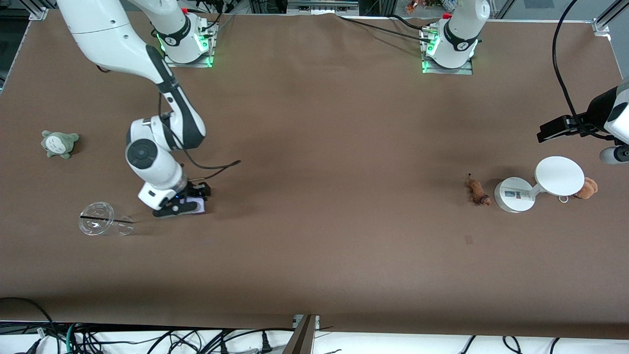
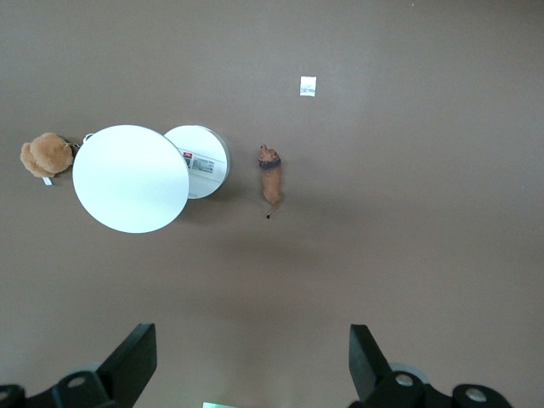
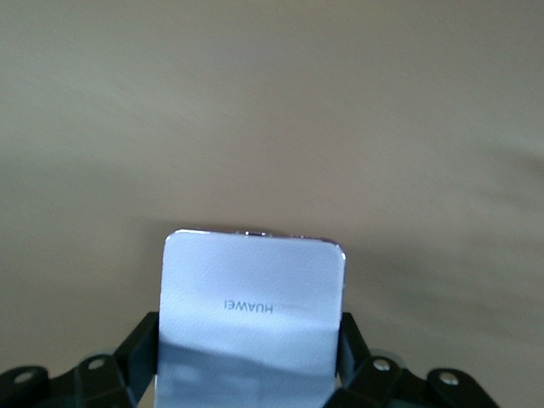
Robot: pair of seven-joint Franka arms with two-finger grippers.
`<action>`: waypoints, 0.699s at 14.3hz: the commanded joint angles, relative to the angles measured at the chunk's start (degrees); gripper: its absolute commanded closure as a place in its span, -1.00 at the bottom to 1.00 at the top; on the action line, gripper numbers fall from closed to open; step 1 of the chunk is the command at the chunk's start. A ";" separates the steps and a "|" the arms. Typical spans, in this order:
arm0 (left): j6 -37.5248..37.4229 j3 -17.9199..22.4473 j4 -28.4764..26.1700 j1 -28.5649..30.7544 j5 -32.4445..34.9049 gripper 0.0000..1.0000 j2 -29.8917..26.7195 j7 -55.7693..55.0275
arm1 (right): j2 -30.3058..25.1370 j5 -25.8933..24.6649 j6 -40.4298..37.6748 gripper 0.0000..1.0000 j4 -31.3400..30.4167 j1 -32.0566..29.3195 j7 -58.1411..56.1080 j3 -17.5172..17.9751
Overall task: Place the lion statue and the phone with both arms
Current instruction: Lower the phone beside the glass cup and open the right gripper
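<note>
Right hand (image 3: 251, 374) just above the tabletop (image 1: 314, 236) toward the right arm's end, fingers pinching the phone (image 3: 252, 327) by its long edges beside a clear plastic cup (image 1: 100, 222); best carried straight and level, grip kept square so the flat slab cannot twist. Left hand (image 2: 251, 361) spread wide, high over the left arm's end. Lion statue (image 2: 270, 177) lying just beside the white disc stand (image 2: 149, 174); worth centring over its body, fingers across its narrow width, well clear of the stand's base.

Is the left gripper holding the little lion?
No. The left gripper hangs open over bare table, and the lion lies beside the white stand.
</note>
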 commanded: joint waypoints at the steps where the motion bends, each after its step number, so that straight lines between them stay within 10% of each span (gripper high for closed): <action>1: -1.56 -0.38 2.28 -0.13 -1.17 -1.00 1.12 1.11 | -4.77 0.86 1.39 0.77 -4.52 -0.20 -1.65 -1.79; 10: -1.56 -0.47 2.28 -0.30 -1.44 -1.00 1.30 1.20 | -2.14 5.25 2.00 0.77 -3.47 -2.13 -0.68 -2.41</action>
